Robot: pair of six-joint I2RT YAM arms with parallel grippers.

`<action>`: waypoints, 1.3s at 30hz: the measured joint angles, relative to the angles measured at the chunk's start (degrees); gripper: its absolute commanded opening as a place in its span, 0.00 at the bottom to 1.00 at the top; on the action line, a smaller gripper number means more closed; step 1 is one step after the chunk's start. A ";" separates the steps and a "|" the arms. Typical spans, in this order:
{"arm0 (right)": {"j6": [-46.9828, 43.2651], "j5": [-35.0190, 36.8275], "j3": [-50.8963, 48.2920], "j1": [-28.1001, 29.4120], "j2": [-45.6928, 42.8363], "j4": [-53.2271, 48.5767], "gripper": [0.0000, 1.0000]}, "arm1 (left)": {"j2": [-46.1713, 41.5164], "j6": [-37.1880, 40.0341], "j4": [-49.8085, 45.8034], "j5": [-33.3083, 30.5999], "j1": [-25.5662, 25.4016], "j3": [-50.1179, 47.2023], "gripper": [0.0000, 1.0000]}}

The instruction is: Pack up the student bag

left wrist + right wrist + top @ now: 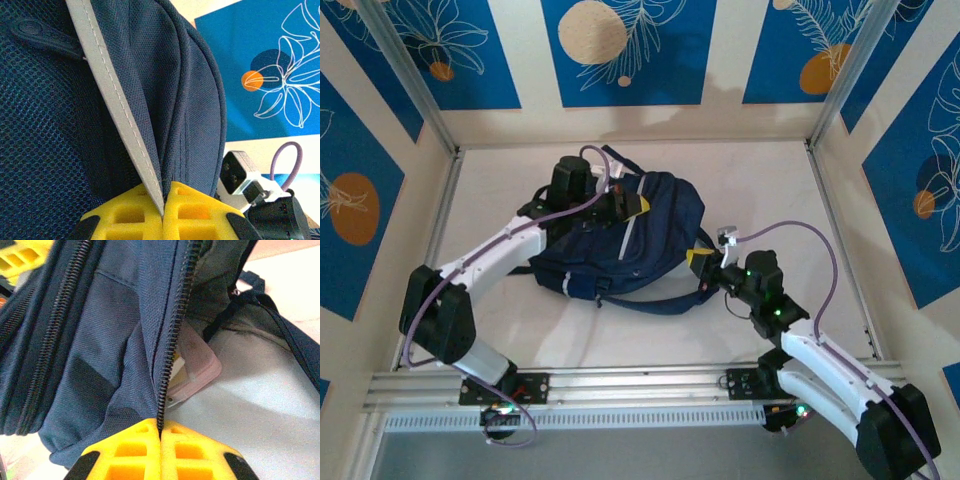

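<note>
Two pinches, I note: backpack's (620,240) grey stripe (116,97) between left gripper (163,210) fingers, its zipper (172,340) between right gripper (160,432) fingers.

White left arm (490,250) and right arm (830,360) bend inward; yellow left fingers (105,215) and right fingers (175,434) clamp the navy-blue fabric backpack (660,230).

We see a robot test cell, prob. a lab: alu frame rails (640,380), blue floral wall panels (620,50), white surface (770,190).

Overhead looking down, wrist cameras close on student bag (660,230)
</note>
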 measured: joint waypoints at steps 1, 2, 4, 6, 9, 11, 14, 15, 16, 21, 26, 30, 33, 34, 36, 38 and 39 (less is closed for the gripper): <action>-0.31 0.04 0.00 0.11 -1.16 -0.35 0.00 | -0.07 -0.28 0.11 0.02 0.09 -0.02 0.00; -0.59 0.09 0.00 0.33 -2.43 -0.98 0.00 | -0.11 -0.76 0.46 0.11 0.17 -0.13 0.00; -1.22 0.24 0.00 0.79 -5.27 -2.78 0.00 | -0.11 -1.57 1.03 0.35 0.26 -0.39 0.00; -1.77 0.50 0.00 1.33 -7.91 -4.81 0.00 | -0.11 -1.95 1.03 0.44 0.26 -0.48 0.00; -3.45 2.23 0.00 3.19 -11.87 -8.11 0.00 | -0.02 -2.10 -0.57 0.55 0.24 -0.13 0.00; -4.52 3.98 0.02 4.15 -13.38 -10.21 0.00 | 0.76 -2.10 -3.30 0.87 0.22 1.55 0.00; -5.42 6.54 0.07 4.26 -13.05 -12.20 0.00 | 2.58 -1.88 -9.22 0.76 0.07 5.84 0.00; -5.62 7.19 0.22 4.28 -12.31 -12.59 0.00 | 2.99 -1.77 -10.75 0.72 0.00 6.91 0.00; -5.90 7.98 0.74 4.35 -11.08 -13.14 0.00 | 3.43 -1.64 -12.81 0.37 -0.09 8.15 0.00; -6.01 14.19 4.13 4.31 -4.96 -15.89 0.00 | 4.46 -1.44 -19.76 -1.14 -0.02 12.46 0.00; -6.86 22.03 4.94 3.48 -0.42 -21.51 0.00 | 3.63 -1.03 -23.87 -2.84 0.70 14.60 0.00; -7.02 21.94 5.57 3.61 -2.03 -22.71 0.00 | 2.54 -0.76 -24.72 -4.79 0.68 14.49 0.00; -6.84 19.45 6.03 5.05 -5.97 -22.62 0.02 | 2.38 -1.09 -22.84 -4.76 0.61 13.16 0.00; -6.43 18.67 6.62 5.81 -7.21 -22.91 0.02 | 2.64 -1.29 -21.99 -4.57 0.48 12.55 0.00; -5.66 17.55 7.96 7.02 -8.81 -23.80 0.02 | 4.02 -1.57 -20.59 -4.37 -0.39 12.17 0.02; -3.74 17.40 9.49 8.31 -10.56 -26.12 0.01 | 6.62 -1.75 -18.78 -4.35 -1.95 12.20 0.03; -2.62 17.77 10.23 8.68 -11.28 -27.52 0.00 | 7.89 -1.77 -18.23 -4.35 -2.67 12.22 0.04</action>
